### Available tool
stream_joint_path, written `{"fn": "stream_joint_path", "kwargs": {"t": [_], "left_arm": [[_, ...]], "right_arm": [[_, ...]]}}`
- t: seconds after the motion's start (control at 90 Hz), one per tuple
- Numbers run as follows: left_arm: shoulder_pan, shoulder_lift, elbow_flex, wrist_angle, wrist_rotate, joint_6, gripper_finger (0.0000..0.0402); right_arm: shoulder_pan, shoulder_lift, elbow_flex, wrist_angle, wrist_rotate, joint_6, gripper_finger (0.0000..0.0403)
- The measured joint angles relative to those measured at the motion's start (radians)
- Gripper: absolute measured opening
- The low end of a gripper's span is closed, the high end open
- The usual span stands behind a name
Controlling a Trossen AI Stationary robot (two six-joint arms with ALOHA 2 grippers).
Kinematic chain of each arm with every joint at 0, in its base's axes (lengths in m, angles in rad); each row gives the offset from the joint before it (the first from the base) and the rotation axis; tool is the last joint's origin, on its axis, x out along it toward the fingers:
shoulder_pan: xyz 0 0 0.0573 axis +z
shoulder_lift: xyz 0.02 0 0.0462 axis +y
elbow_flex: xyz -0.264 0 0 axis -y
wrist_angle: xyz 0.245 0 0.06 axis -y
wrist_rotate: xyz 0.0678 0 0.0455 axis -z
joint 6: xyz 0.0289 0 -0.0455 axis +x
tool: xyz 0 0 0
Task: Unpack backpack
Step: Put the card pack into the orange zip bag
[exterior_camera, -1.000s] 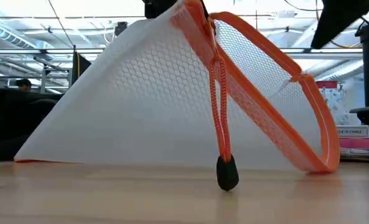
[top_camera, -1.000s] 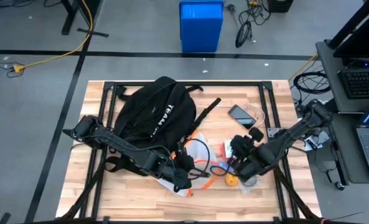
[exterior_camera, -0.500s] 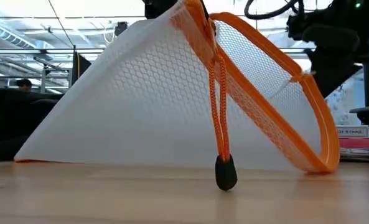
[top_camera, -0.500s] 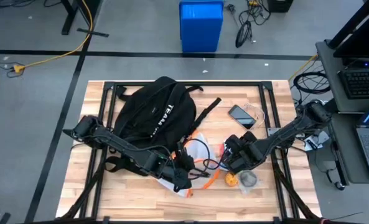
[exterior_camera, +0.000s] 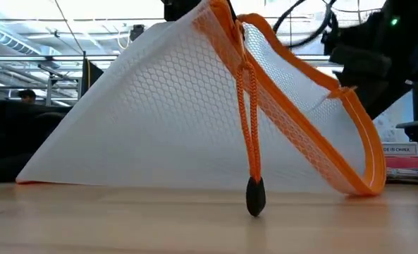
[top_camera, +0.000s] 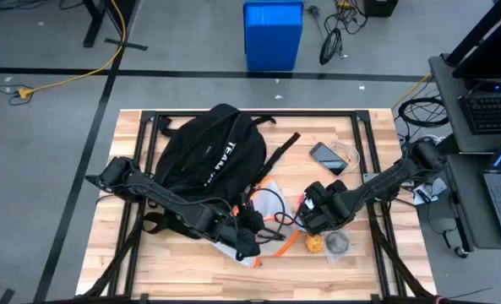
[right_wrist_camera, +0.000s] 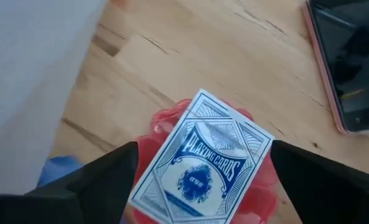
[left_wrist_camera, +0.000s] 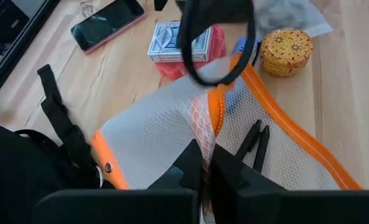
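Observation:
The black backpack (top_camera: 208, 152) lies at the table's far left. A white mesh pouch (exterior_camera: 159, 127) with orange trim stands raised like a tent, its lower edge on the table. An orange cord with a black toggle (exterior_camera: 255, 197) hangs from its top. My left gripper (left_wrist_camera: 206, 171) is shut on the pouch's top. My right gripper (right_wrist_camera: 204, 149) is open above a blue playing-card box (right_wrist_camera: 203, 165), one finger on each side. The box lies on a red thing (right_wrist_camera: 259, 193). My left gripper pinches the pouch's upper edge between its two fingers, beside the orange zipper strip (left_wrist_camera: 204, 134). The fingers come down from above. That edge is lifted into a peak (exterior_camera: 216, 8), while the pouch's bottom edge (exterior_camera: 53, 180) stays on the table.
A phone (top_camera: 328, 158) lies to the far right of the cards. An orange round tin (top_camera: 315, 244) and a grey thing (top_camera: 338, 242) sit near the front. Black pens (left_wrist_camera: 256, 143) show through the mesh. A backpack strap (left_wrist_camera: 60, 118) lies beside the pouch.
My right gripper has moved from beside the orange tin toward the table's left and far edges, ending over the playing-card box. In the low view its arm now shows behind the pouch's open mouth. The pouch and my left gripper have kept still.

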Motion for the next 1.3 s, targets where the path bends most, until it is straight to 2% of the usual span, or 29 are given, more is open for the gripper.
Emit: {"fn": "stream_joint_path", "kwargs": {"t": [0.211, 0.556, 0.656, 0.856, 1.033, 1.3], "left_arm": [[-0.002, 0.0, 0.0, 0.0, 0.018, 0.0, 0.0], [-0.005, 0.0, 0.0, -0.001, 0.025, 0.0, 0.0], [-0.005, 0.0, 0.0, -0.001, 0.025, 0.0, 0.0], [-0.005, 0.0, 0.0, -0.001, 0.025, 0.001, 0.0], [-0.006, 0.0, 0.0, -0.001, 0.025, 0.0, 0.0], [-0.008, 0.0, 0.0, -0.001, 0.026, 0.001, 0.0]], "right_arm": [[0.002, 0.067, 0.0, 0.01, 0.006, 0.018, 0.0352], [0.003, 0.098, 0.0, 0.063, 0.013, -0.183, 0.0352], [0.002, 0.098, 0.0, 0.075, 0.013, -0.195, 0.0352], [-0.015, 0.098, 0.0, 0.075, 0.013, -0.052, 0.0357], [-0.031, 0.099, 0.0, -0.005, -0.013, 0.088, 0.0357], [-0.024, 0.107, 0.0, 0.01, -0.027, 0.163, 0.0357]]}}
